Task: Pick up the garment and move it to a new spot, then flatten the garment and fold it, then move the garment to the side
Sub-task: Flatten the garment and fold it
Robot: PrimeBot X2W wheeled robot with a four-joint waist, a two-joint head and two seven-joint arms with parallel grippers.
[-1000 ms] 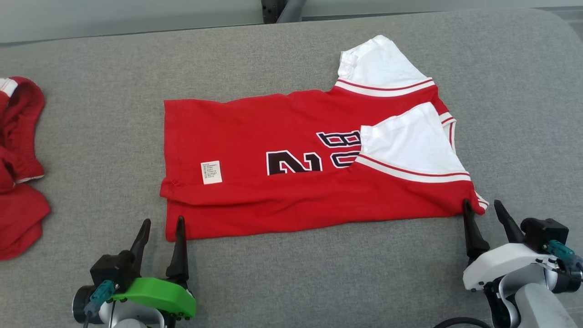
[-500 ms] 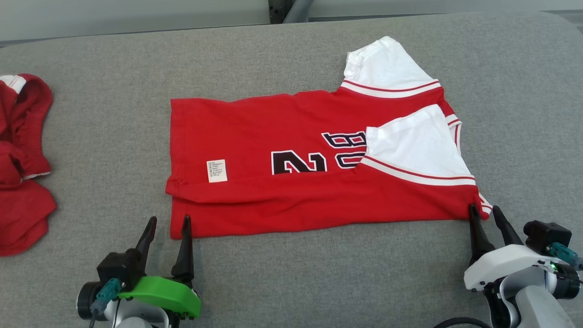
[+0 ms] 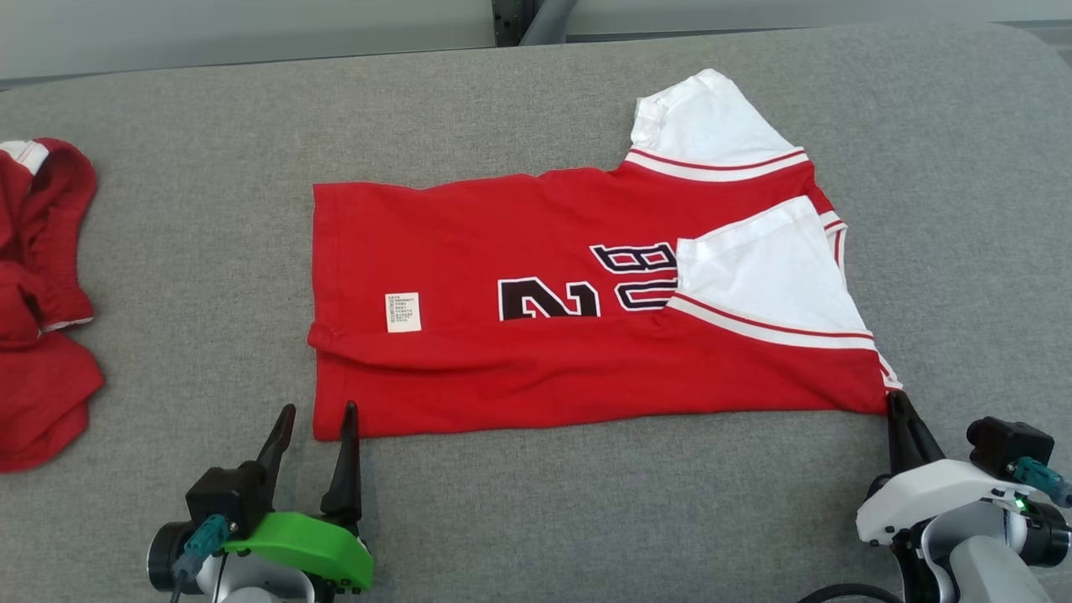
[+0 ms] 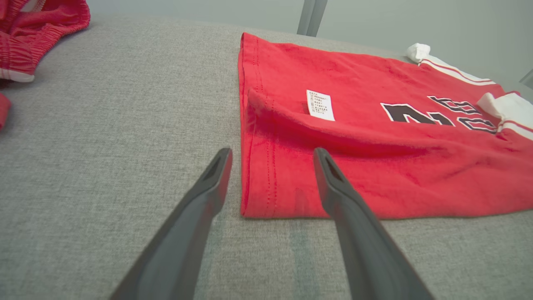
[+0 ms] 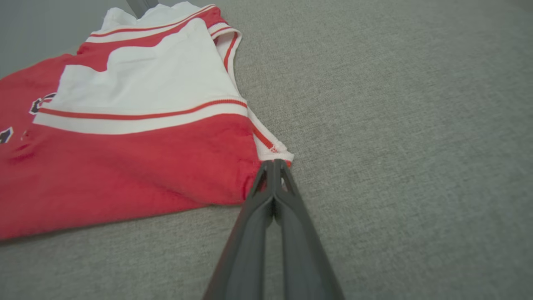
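Head view: your red and white short-sleeved jersey [image 3: 544, 368] lay flat and sideways in the middle of the grey fabric surface [image 3: 502, 100], sleeves to the right, near long edge doubled over. You had the left gripper [image 3: 319, 407] at the near left hem corner, fingers spread wide, holding nothing. You had the right gripper [image 3: 896, 398] at the near right corner, fingers pressed together. A crumpled red garment [image 3: 33, 335] sat well apart at far left.

Left wrist view: left gripper [image 4: 271, 151] wide, one finger over the grey surface, the other over the jersey [image 4: 374, 83] hem. The small white label [image 4: 320, 105] lay just beyond.

Right wrist view: right gripper [image 5: 272, 163] closed tight, tips pinching the jersey [image 5: 125, 166] corner by the white trim.
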